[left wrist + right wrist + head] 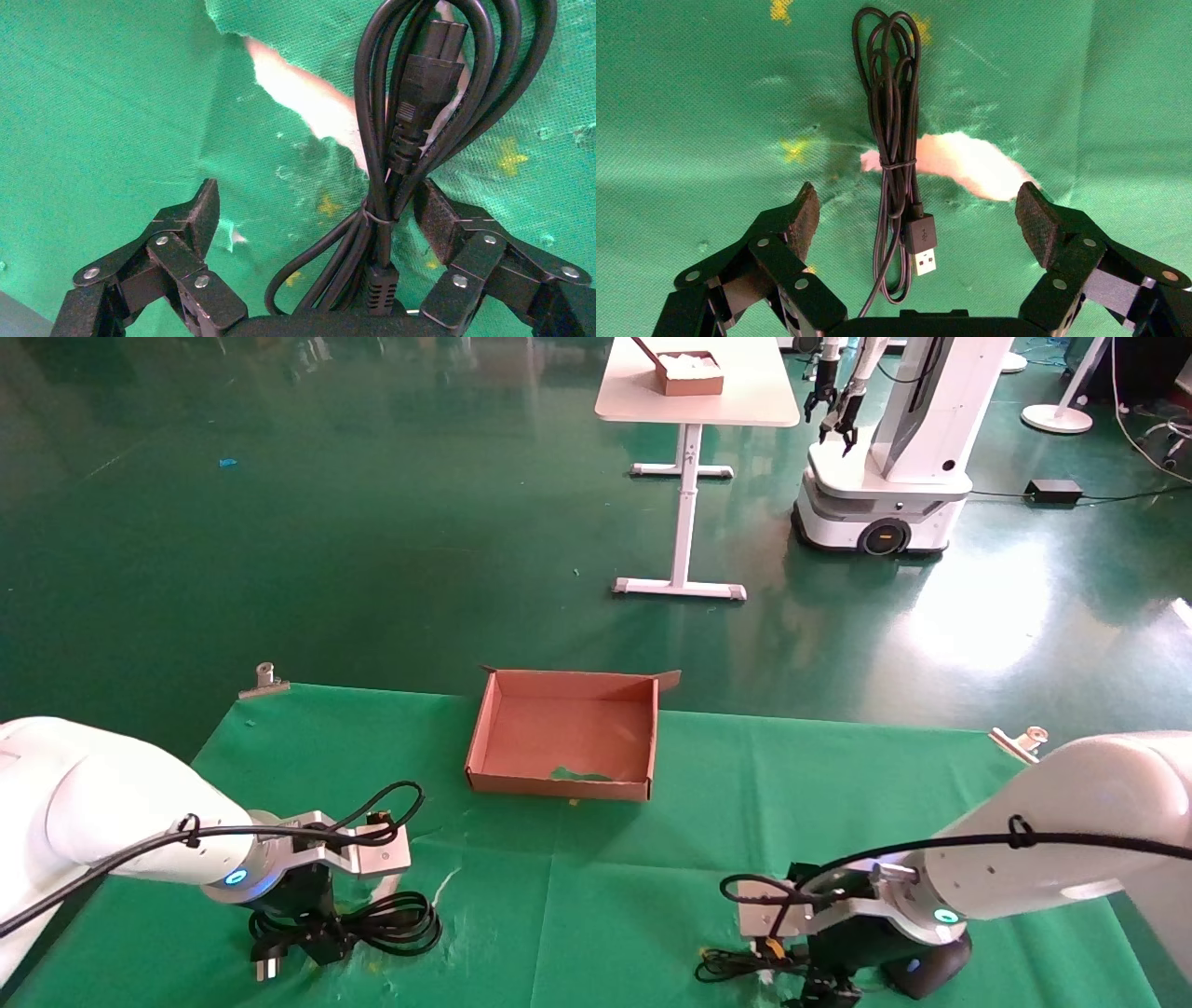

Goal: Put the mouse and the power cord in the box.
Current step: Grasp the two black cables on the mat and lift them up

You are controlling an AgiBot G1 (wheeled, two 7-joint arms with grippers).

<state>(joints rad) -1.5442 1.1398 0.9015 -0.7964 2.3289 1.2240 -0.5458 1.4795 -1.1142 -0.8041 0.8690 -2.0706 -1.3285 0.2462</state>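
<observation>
My left gripper is spread wide over the power cord lying on the green cloth well short of the box; the stiff, springy coil should be pinched at its tied waist, while my right gripper hangs equally unclenched over the light mouse cable

Green cloth covered the near table, torn in spots showing pale surface, held by metal clips at far corners. Beyond stood a white table holding a brown tray, beside another white wheeled robot on glossy green floor.
</observation>
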